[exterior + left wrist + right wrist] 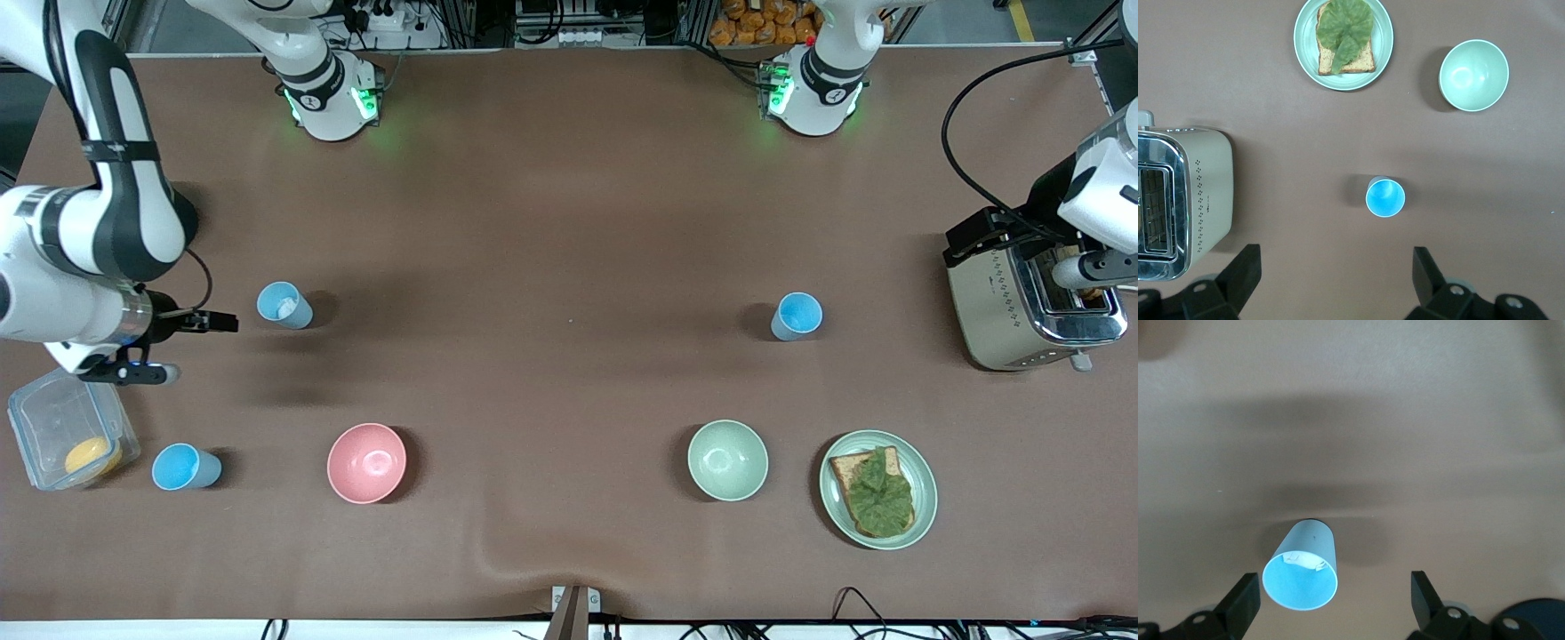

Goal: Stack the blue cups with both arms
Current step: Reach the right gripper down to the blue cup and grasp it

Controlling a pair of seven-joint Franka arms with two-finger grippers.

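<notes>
**Three light cups, both tools open, nothing stacked yet**

Start at the desk edge nearest the camera. In the corner at the right arm's end a clear container (71, 440) holds something yellow. Just beside it stands the first blue cup (185, 467), upright. Along that edge follow the pink bowl (366, 462), the pale green bowl (727, 460) and a plate (925, 476) of toast topped with a green leaf. Leave all of these alone.

The second blue cup (284, 305), whitish inside, stands farther from the camera, toward the right arm's end. Your right tool (182, 347) hangs beside it with its fingers spread wide. The third blue cup (797, 316) stands toward the left arm's end, level with the second. Your left tool (1336, 257) is over the toaster (1031, 298) at that edge, its fingers also apart, well clear of the cup.

These cups look like thin, smooth plastic, so expect them to be light, tippy and a little slippery. I would pinch across the wall just below the rim, where the taper is widest. Squeeze gently, because a hard grip may flex the cup or make it pop out.
</notes>
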